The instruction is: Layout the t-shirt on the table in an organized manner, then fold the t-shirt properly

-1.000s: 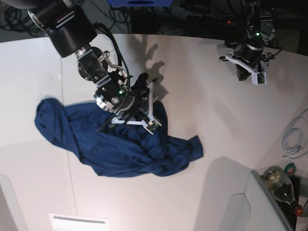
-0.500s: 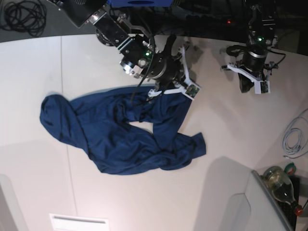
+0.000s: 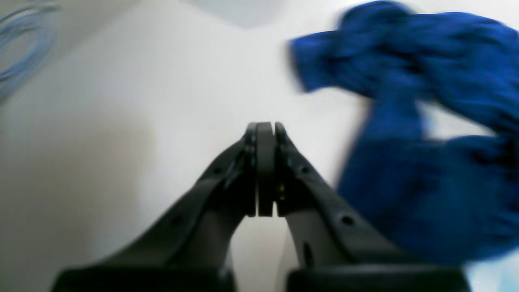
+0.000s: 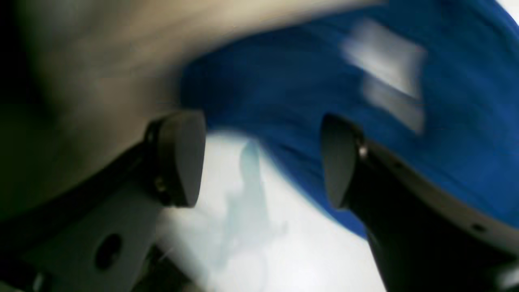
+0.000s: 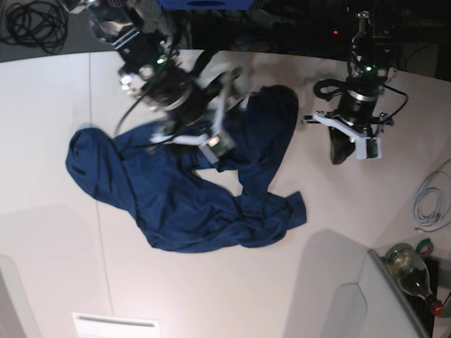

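A: Starting at nine o'clock in the base view, what lay on the counter (image 5: 49, 141)?

B: The t-shirt (image 5: 176, 204), dark navy and rumpled. It sprawled from a rounded lump at nine o'clock across the middle to a bunched corner near four o'clock, with one long fold reaching up toward one o'clock. It was crumpled, not flat.

A: And the right gripper (image 5: 220, 111)?

B: It hung over the upper part of the cloth, at about eleven o'clock from the middle of the frame, blurred. In its wrist view the right gripper (image 4: 261, 158) had its fingers (image 4: 180, 158) spread wide, white counter showing in the gap and blue cloth behind the far finger. Nothing sat between them. Whether a finger touched the cloth, I could not tell; the picture was smeared.

A: Moving on toward two o'clock?

B: The left gripper (image 5: 341, 151) stood over bare counter, just beside the shirt's upper fold but apart from it. Its wrist view showed the left gripper (image 3: 261, 170) with fingers (image 3: 265, 162) pressed together, pinching nothing, the shirt off to its right.

A: Anything at the far edge?

B: A pale coiled cable (image 5: 430, 201) at three o'clock and a bottle (image 5: 410, 271) near five o'clock.
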Controlling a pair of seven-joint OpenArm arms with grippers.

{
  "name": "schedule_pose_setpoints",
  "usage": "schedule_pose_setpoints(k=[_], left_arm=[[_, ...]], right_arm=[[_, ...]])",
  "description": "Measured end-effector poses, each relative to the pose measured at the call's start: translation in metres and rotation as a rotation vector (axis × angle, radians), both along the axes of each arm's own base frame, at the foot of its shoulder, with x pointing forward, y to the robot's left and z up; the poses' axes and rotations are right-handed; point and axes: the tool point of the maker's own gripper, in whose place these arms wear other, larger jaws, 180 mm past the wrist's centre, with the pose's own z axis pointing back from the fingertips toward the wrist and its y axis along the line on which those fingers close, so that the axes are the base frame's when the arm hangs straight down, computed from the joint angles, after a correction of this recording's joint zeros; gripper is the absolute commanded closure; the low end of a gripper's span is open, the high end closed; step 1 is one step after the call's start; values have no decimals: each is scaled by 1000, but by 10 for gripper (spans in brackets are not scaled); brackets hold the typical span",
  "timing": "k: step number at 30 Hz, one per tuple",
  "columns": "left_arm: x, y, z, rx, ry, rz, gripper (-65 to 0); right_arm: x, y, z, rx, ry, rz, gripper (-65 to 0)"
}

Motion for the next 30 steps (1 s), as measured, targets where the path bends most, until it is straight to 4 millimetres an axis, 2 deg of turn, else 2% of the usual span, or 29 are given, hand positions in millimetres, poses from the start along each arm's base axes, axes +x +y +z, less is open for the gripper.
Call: schedule_pose_setpoints(k=[2, 4, 6, 7, 9, 10, 12, 18, 21, 25, 27, 28, 30], left_arm=[[1, -39, -6, -44, 13, -79, 0], [1, -77, -16, -90, 28, -155, 0], [-2, -101, -45, -111, 105, -208, 0], [-3, -97, -61, -81, 148, -194, 0], [-5, -73, -87, 8, 203, -131, 0], [-3, -62, -89, 29, 187, -103, 0], [-2, -52, -91, 77, 193, -95, 0], [-2, -47, -91, 95, 192, -102, 0], [-3, -47, -91, 95, 195, -102, 0], [-3, -46, -91, 95, 195, -101, 0], [-3, -47, -91, 92, 195, -100, 0], [-3, -47, -92, 92, 196, -100, 0], [-3, -46, -92, 92, 196, -100, 0]], right_arm=[[30, -70, -2, -66, -18, -187, -405], [55, -126, -4, -109, -31, -337, -405], [74, -156, -12, -143, -11, -406, -405], [83, -164, -16, -156, -9, -420, -404], [102, -167, -22, -179, 6, -380, -399], [110, -169, -25, -185, 16, -368, -399], [122, -171, -30, -192, 35, -349, -399], [149, -175, -57, -209, 151, -359, -398], [145, -165, -64, -198, 170, -333, -398], [144, -136, -72, -124, 164, -301, -395], [142, -131, -81, -112, 190, -291, -353], [142, -132, -86, -111, 205, -294, -300], [141, -142, -94, -129, 221, -303, -135]])
